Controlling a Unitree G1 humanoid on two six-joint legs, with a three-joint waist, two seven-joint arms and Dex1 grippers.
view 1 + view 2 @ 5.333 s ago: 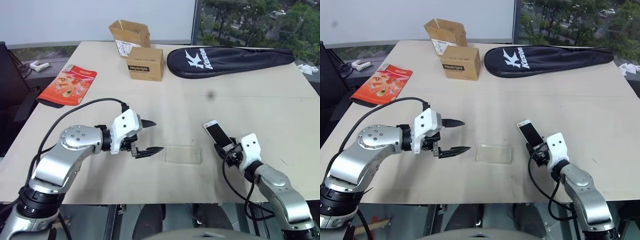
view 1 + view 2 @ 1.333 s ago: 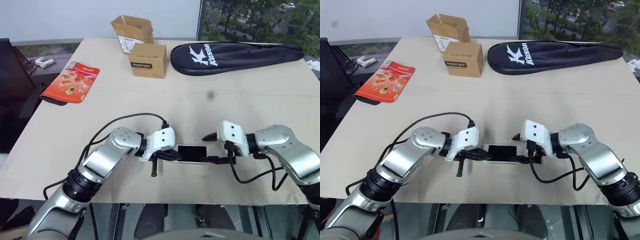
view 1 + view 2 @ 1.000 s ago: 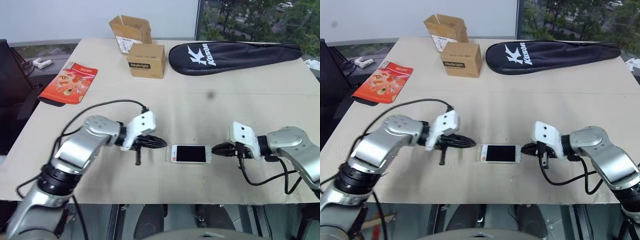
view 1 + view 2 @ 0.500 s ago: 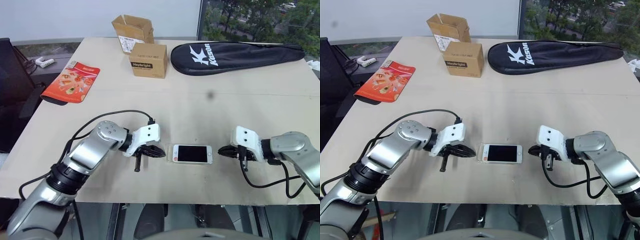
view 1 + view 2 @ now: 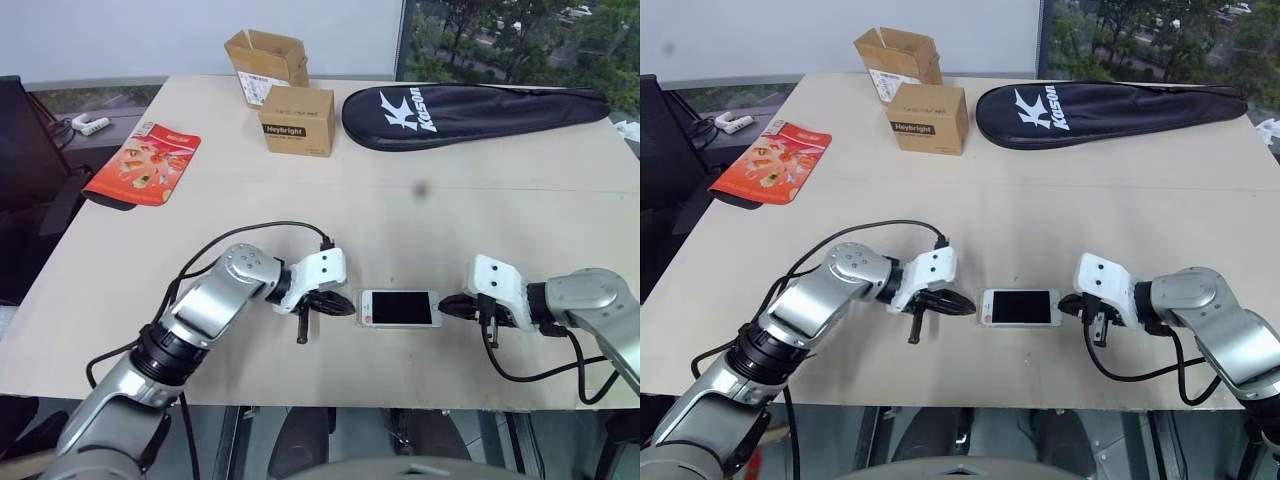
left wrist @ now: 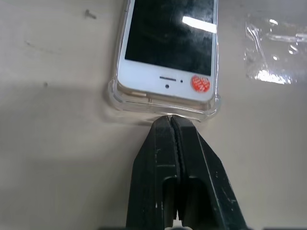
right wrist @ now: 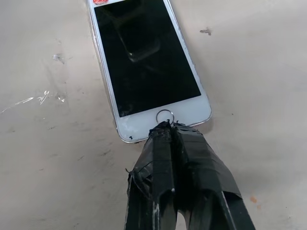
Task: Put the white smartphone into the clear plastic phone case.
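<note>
You see: white smartphone (image 5: 399, 308), black screen, orange-red dot; clear plastic phone case (image 6: 163, 106), colourless; beige table (image 5: 400, 210); black claws.

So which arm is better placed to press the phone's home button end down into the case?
Probably the right. Its shut tool already rests at the white smartphone by the home button, while the left tool meets the clear plastic phone case at the far end.
</note>
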